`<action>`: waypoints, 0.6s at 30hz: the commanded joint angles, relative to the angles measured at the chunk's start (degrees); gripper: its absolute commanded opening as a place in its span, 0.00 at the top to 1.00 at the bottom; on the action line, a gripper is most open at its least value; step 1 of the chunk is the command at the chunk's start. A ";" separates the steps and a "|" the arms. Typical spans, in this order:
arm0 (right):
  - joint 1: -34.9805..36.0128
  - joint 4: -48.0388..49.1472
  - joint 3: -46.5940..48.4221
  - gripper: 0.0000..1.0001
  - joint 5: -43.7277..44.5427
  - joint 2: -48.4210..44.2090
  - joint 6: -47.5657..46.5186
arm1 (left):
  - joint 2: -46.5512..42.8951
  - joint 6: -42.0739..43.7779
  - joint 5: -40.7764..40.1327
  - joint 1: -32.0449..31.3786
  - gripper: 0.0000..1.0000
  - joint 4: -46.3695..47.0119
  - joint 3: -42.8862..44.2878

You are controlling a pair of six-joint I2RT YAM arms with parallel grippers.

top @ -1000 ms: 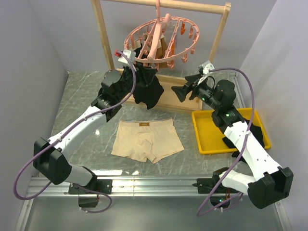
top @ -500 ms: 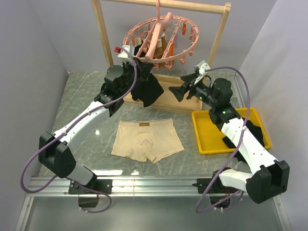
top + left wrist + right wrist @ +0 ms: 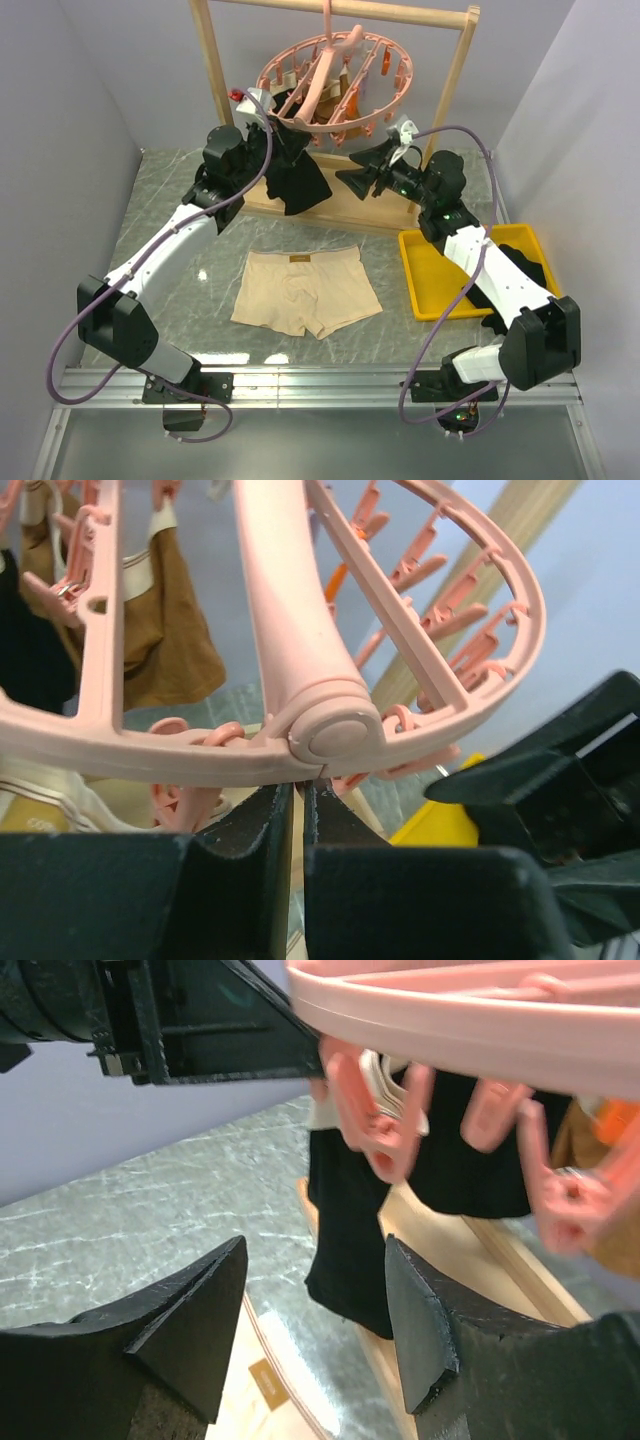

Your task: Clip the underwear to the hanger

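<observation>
While my left gripper point(image 3: 300, 800) sat clenched to a slit under the hanger point(image 3: 300, 680) ring, the underwear point(image 3: 305, 290) lay flat on the table point(image 3: 205, 320), untouched. My right gripper point(image 3: 315, 1250) gaped empty beside the clips point(image 3: 370, 1120). Steady that ring first, I reckoned.

We record the underwear point(image 3: 305, 290) lying flat, mid-surface point(image 3: 215, 320). At its 12 o'clock, behind, the hanger point(image 3: 335, 85) hangs from the rack point(image 3: 212, 70). At its 3 o'clock sits the tray point(image 3: 430, 270).
</observation>
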 commanded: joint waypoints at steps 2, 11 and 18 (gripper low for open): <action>2.09 6.22 5.04 0.36 -0.94 0.81 -3.56 | -1.84 2.45 7.68 -0.57 1.00 -2.71 3.26; 7.02 10.17 3.91 0.37 6.87 1.87 -12.70 | -1.32 3.15 10.05 -0.31 1.00 -7.19 6.25; 7.28 10.97 5.22 0.38 12.15 4.33 -13.68 | -2.19 3.16 12.24 0.30 1.00 -7.46 5.72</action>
